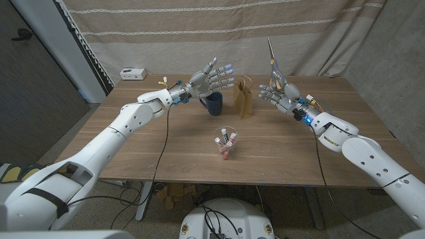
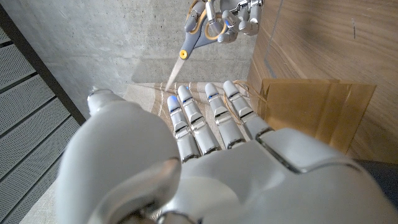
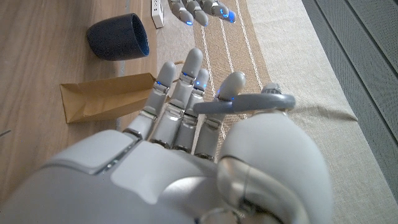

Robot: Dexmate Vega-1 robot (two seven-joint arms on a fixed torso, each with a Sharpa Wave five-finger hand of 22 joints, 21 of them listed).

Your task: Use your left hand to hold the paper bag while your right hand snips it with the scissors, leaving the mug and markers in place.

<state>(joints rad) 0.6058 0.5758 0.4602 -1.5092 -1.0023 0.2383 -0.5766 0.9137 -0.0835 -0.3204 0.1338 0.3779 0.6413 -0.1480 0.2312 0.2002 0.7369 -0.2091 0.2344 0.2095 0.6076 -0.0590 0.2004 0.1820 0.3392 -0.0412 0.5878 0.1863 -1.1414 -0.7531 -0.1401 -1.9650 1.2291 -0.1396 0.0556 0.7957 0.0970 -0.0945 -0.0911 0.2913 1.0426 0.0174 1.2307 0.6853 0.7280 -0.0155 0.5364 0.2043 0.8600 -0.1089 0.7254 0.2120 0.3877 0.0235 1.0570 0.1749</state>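
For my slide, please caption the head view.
Left hand open near paper bag; right hand holds scissors upright.

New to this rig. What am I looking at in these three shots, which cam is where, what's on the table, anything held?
It is a two-armed robot at a wooden table, each arm ending in a humanlike hand. The wide picture comes from a camera on its head, looking down. The other two come from cameras on each wrist, looking along the palm of that hand, so the scene appears turned.

On the table stand a brown paper bag, a dark blue mug, and a clear cup of markers. A small white box sits at the far edge.

The right hand holds scissors, blades pointing up, beside the bag. The left hand hovers open above the mug, holding nothing; it is not yet on the bag.
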